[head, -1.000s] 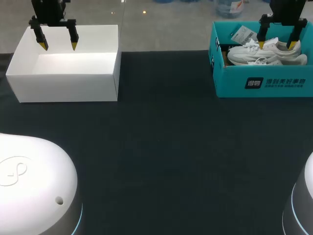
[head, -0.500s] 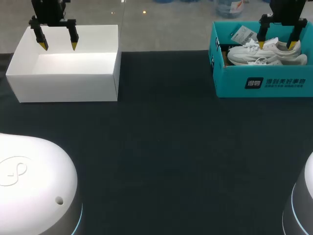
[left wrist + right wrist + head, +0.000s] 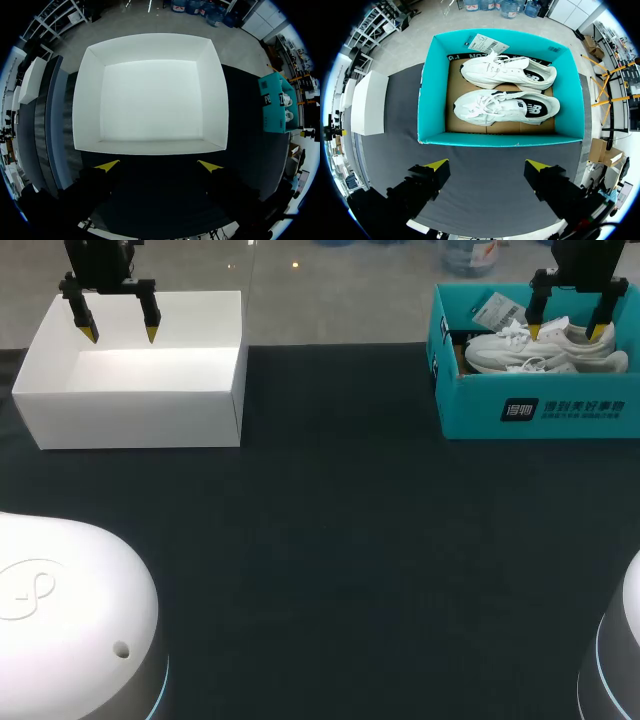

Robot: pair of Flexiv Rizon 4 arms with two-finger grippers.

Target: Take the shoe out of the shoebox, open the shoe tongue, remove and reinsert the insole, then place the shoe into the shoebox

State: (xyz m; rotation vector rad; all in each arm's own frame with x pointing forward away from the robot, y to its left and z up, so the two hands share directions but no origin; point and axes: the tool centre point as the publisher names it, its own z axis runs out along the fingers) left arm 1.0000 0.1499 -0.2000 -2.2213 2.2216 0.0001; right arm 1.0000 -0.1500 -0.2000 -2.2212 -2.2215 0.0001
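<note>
Shoes (image 3: 505, 107) sit in the shoebox (image 3: 500, 139) below the spread right end effector (image 3: 486, 163); left end effector (image 3: 159, 164) equally spread.

The gripper (image 3: 159, 166) hangs above the table (image 3: 245, 130), its two yellow-tipped fingers (image 3: 107, 165) spread wide. Just ahead of the jaws lies a white box (image 3: 150, 146), open at the top. Its near wall runs crosswise in front of both tips and is about twice as wide as the gap between them. Dark cloth lies under the jaws and on either side of the box. Well off to one side, ahead of the jaws and apart from the box, stands a teal shoebox (image 3: 272, 107) with white shoes (image 3: 286, 116) in it, too small to make out further.
</note>
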